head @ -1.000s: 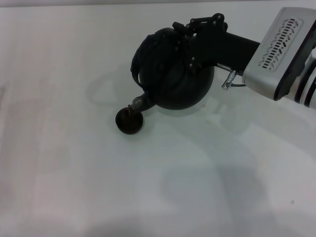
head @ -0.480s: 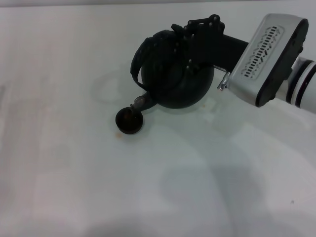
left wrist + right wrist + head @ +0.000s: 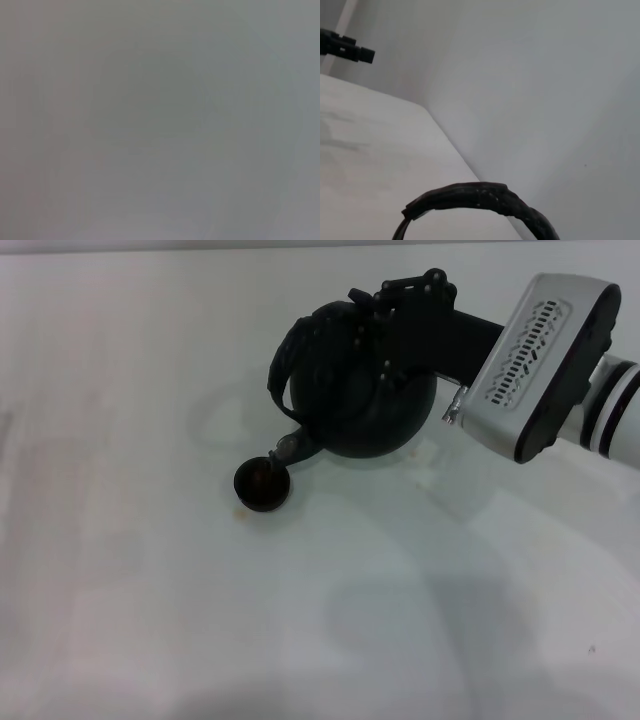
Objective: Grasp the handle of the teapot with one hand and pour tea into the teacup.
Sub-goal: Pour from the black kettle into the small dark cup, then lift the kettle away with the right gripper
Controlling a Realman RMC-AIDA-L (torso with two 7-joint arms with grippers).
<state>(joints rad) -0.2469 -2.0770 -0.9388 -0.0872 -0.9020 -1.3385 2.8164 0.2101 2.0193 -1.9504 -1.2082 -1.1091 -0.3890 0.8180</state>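
Observation:
The large black teapot [image 3: 385,425] is tilted toward the left in the head view, at the table's back centre. Its short spout [image 3: 293,448] points down at the rim of the small dark teacup [image 3: 262,484], which stands on the table just in front of it. My right gripper [image 3: 372,332] reaches in from the right and is shut on the ribbed hoop handle [image 3: 288,352] over the pot's top. The right wrist view shows an arc of the handle [image 3: 480,196] close up. My left gripper is out of view; its wrist view shows only blank grey surface.
The white table [image 3: 150,620] extends to the front and left of the teacup. A faint brownish spot [image 3: 240,516] lies on the table by the cup. The right wrist view shows the table's edge [image 3: 445,140], a pale wall and a dark fixture [image 3: 345,48].
My right wrist has rolled and drawn in slightly, with the teapot still held over the teacup. The faint brownish spot by the cup appeared after the earliest frame.

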